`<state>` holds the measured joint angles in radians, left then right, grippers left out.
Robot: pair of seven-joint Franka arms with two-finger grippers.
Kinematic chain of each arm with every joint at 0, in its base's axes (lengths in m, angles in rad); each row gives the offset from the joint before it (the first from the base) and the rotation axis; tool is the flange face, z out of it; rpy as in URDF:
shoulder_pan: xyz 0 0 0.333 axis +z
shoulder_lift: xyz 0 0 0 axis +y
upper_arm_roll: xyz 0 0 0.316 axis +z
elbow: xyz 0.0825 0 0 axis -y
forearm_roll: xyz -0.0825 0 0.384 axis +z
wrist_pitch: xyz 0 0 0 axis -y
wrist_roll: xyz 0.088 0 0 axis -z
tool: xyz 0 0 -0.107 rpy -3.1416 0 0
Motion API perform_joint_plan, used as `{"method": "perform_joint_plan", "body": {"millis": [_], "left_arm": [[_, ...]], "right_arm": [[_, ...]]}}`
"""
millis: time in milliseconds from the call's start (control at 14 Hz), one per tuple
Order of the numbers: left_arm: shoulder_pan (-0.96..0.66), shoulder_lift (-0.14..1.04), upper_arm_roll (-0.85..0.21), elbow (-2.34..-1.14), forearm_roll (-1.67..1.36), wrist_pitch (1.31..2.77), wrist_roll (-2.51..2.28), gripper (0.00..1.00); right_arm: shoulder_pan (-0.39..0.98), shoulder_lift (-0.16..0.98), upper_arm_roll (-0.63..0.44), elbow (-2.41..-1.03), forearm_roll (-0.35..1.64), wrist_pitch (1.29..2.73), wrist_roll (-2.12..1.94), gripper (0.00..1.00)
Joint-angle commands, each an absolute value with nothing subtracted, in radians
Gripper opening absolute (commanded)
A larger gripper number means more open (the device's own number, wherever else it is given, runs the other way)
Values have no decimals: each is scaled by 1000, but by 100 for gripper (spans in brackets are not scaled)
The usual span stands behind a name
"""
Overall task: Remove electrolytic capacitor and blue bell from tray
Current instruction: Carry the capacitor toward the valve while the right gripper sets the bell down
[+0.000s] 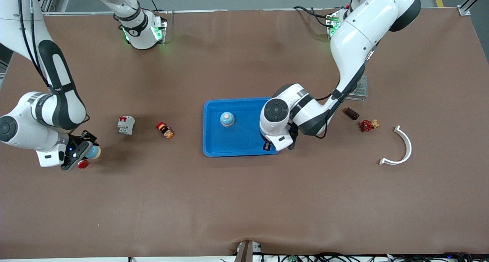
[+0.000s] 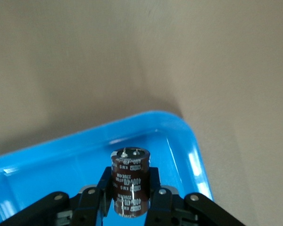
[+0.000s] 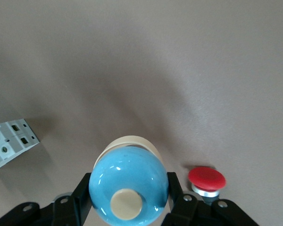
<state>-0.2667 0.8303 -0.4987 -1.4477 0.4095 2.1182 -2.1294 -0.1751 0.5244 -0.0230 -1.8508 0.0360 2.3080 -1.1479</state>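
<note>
A: The bell [image 3: 129, 182], was it the biggest of the two task things?

B: Yes. It was a round dome of glossy light blue with a beige button on top and a beige base ring. The right gripper [image 3: 127, 200] held it between its black fingers, above the bare brown table [image 1: 244, 201] at the right arm's end. In the front view it showed at the gripper's tip [image 1: 93, 152].

A: And the capacitor [image 2: 129, 181]?

B: Smaller. It was a dark brown cylinder with white printing and a metal top with two short pins. The left gripper [image 2: 130, 200] was clamped on its sides, and it was held upright above the blue tray [image 1: 214, 139], over the corner that is nearest to the front camera and toward the left arm's end.

A: Was something in the tray?

B: A second blue bell [image 1: 227, 119] stood there, farther from the front camera than the capacitor.

A: And on the table?

B: A white curved piece [image 1: 405, 147], a white breaker [image 1: 125, 124], then a small red valve [image 1: 367, 125] and a red push button [image 3: 206, 181] just beside the held bell.
</note>
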Motion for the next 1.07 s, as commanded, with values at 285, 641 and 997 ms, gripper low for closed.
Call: {"method": "perform_joint_plan", "body": {"millis": [285,641,997], "left_arm": [[-62,724,-603,-1483,408,1916,-1849,0],[141,686,-684,-1555,413,1842,-1599,0],[273,655,-684,-1647,455,1842,-1410,0]], "right_arm": [[-207,520,0,-1943,38,2431,-1180,43],[-210,551,2,-1950,40,2468,-1180,43],[-209,561,3,-1950,40,2483,-1186,44]]}}
